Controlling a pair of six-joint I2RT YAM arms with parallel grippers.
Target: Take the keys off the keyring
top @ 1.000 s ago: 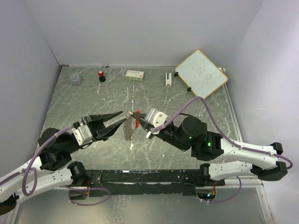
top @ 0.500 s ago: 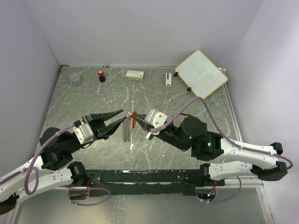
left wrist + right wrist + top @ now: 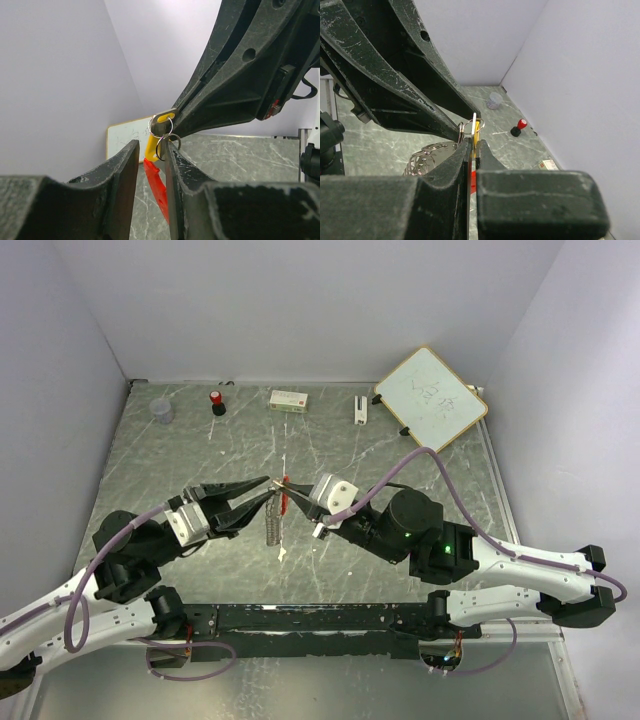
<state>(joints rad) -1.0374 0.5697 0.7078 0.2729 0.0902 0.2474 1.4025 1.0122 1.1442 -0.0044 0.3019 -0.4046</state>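
Pale walls close the counter (image 3: pixel 180 460) on 3 sides, and the whiteboard (image 3: pixel 431 396) leans in the far right corner. The widest bare stretch of marbled top lies left of the whiteboard and nearer than it, around the middle where the 2 arms meet. Along the back wall, left of the whiteboard, stand 4 small things in a row: a white upright piece (image 3: pixel 360 408) just beside it, a flat white box (image 3: pixel 289 399) farther left, a red-capped black bottle (image 3: pixel 217 402) beyond that, and a clear cup (image 3: pixel 162 410) farthest from it. All 4 sit well apart from the arms. A purple cable (image 3: pixel 440 465) arcs over the right arm, between the whiteboard and the bunch. The bunch is held up off the counter, well to the left of the whiteboard. The right fingers (image 3: pixel 292 490), reaching in from the whiteboard's side, are clenched on the head of the yellow key (image 3: pixel 151 147). The red key (image 3: pixel 156 187) hangs below it, and the keyring (image 3: pixel 272 525), a cluster of silvery loops, dangles underneath. The left fingers (image 3: pixel 262 483), coming from the side away from the whiteboard, stand parted, 1 on either side of the 2 keys. They are not clamped, and 1 loop of the keyring touches an inner face.
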